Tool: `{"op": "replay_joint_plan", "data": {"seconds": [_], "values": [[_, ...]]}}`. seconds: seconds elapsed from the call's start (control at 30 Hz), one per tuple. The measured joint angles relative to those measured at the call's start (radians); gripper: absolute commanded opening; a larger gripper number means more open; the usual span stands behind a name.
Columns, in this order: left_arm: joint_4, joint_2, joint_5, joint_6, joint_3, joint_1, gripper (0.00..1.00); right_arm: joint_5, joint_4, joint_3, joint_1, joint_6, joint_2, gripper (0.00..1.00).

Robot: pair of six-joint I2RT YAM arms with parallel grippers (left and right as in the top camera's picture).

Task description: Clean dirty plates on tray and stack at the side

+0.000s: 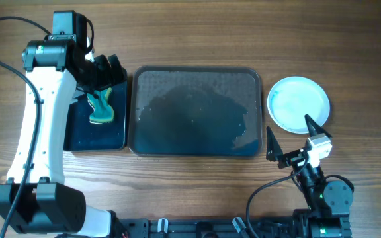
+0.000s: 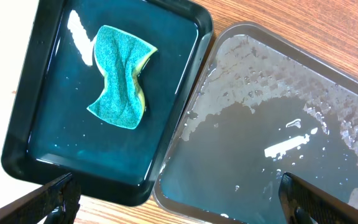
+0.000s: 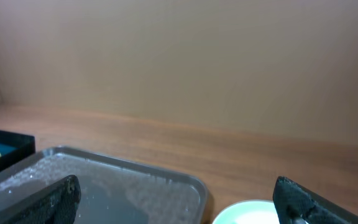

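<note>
Overhead: tray (image 1: 197,69) sits mid-table, no plates on it, only a wet film across its floor. Plates (image 1: 299,102) are on the table (image 1: 197,192) just right of the tray. They read as one pale-blue disc with no obvious smear, and I can't count the layers. Right gripper (image 1: 294,134) is well above the near edge of the plates, jaws spread wide, nothing between them, and one tip overlaps the near rim. Left gripper (image 1: 108,76) hangs over the far end of the black tray (image 1: 98,135) on the left, and its jaws are hard to read from above. Sponge (image 1: 101,107) lies loose in the black tray.

Left wrist: jaws at both bottom corners, spread wide, holding nothing. The teal sponge lies crumpled on the black tray floor, apart from both jaws. The tray beside it shows puddled water.

Right wrist: jaws spread, empty. The tray's corner and a sliver of the plates' rim show low in frame.

Judgement: the task looks about done.

Risks:
- The right jaw tip is well above the rim, but a drop could shove or tip the stack.
- Any residue on lower plates is hidden.
- A sweep by the left arm could drag the sponge or splash the water.
</note>
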Motion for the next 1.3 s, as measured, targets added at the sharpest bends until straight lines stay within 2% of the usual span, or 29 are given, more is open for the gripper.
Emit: {"op": "replay_joint_plan", "data": {"seconds": [0.17,1.17,1.23,1.3], "values": [[0.0,0.0,0.0,0.0,0.0,0.0,1.0,0.024,-0.059,-0.007,0.0,0.0,-0.001,1.0],[0.0,0.0,0.0,0.0,0.0,0.0,1.0,0.036,-0.059,-0.007,0.0,0.0,-0.001,1.0],[0.027,-0.003,0.0,0.0,-0.002,0.0,1.0,0.036,-0.059,-0.007,0.0,0.0,-0.002,1.0],[0.123,-0.025,-0.001,0.0,-0.022,-0.003,1.0,0.036,-0.059,-0.007,0.0,0.0,-0.002,1.0]]}}
